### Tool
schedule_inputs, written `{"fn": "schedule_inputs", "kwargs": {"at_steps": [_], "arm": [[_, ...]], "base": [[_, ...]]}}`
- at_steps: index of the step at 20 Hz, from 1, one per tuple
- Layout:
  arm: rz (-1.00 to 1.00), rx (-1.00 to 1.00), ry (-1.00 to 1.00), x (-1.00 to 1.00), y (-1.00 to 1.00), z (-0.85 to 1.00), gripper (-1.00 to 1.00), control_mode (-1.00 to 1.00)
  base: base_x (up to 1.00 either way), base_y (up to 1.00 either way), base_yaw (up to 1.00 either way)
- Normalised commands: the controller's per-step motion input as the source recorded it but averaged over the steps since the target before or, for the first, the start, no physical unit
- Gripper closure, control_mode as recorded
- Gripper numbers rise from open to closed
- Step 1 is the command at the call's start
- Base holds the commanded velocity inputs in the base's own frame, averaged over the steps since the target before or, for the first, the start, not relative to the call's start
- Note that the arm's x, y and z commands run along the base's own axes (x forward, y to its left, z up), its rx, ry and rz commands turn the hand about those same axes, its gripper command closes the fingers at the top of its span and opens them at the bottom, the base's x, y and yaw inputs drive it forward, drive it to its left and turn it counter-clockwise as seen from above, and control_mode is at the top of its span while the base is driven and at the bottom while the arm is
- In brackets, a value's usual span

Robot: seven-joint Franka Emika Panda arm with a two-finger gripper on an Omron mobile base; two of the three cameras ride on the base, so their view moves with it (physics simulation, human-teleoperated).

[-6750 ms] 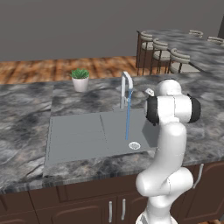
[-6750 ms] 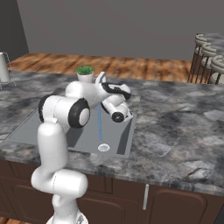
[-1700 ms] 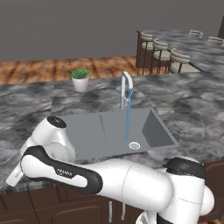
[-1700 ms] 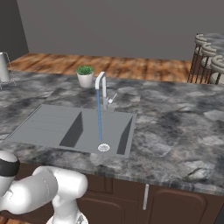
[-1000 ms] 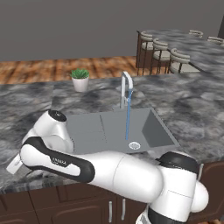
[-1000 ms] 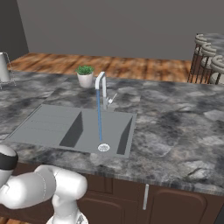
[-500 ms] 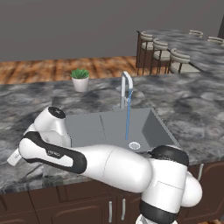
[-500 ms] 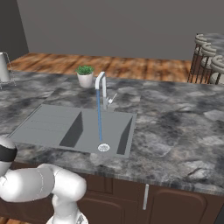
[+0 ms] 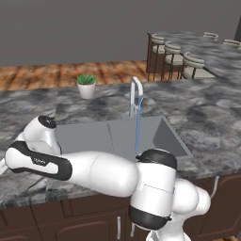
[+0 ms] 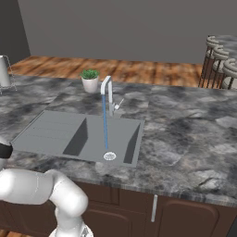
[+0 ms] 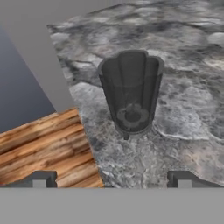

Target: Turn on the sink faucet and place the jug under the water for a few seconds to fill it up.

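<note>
The jug [image 11: 131, 94] is dark charcoal and ribbed. It stands upright on the grey marble counter [image 11: 183, 118], ahead of my gripper [image 11: 111, 180] and right of centre between its fingertips [image 11: 39, 179]. The jaws stand wide open with nothing between them, a short way off the jug. My arm reaches far left over the counter, past the sink [image 9: 94, 136]. The sink faucet [image 9: 135, 92] arches over the basin, and the water [image 9: 138, 127] falls from it as a thin blue stream. From the other side, the sink faucet [image 10: 107, 92] and the water [image 10: 105, 125] stand above the round drain [image 10: 109, 156].
A potted plant [image 9: 86, 85] stands behind the sink's drainboard. A white paper-towel roll [image 10: 3, 69] is at the far left. The counter edge runs just left of the jug, with wooden floor [image 11: 39, 144] below it. Bar stools [image 9: 188, 61] line the island at the back right.
My wrist and forearm have swung a little further left over the counter. The water keeps running and the jaws have stayed open.
</note>
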Motion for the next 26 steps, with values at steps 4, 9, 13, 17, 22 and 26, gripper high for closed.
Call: {"fn": "schedule_inputs", "kwargs": {"at_steps": [4, 9, 13, 17, 22, 26], "arm": [[-0.02, 0.0, 0.0, 0.18, 0.45, 0.0, -1.0, -1.0], [-0.02, 0.0, 0.01, 0.04, 0.4, 0.0, -1.0, -1.0], [-0.02, 0.0, 0.04, 0.02, 0.33, 0.0, -1.0, -1.0], [-0.04, 0.0, 0.01, 0.07, 0.14, 0.0, -1.0, -1.0], [-0.05, 0.0, 0.0, 0.0, 0.01, -0.08, -1.0, -1.0], [-0.04, 0.0, 0.0, 0.0, 0.08, -0.06, -1.0, -1.0]], "base": [[0.0, 0.0, 0.0], [0.0, 0.0, 0.0], [0.0, 0.0, 0.0], [0.0, 0.0, 0.0], [0.0, 0.0, 0.0], [0.0, 0.0, 0.0]]}}
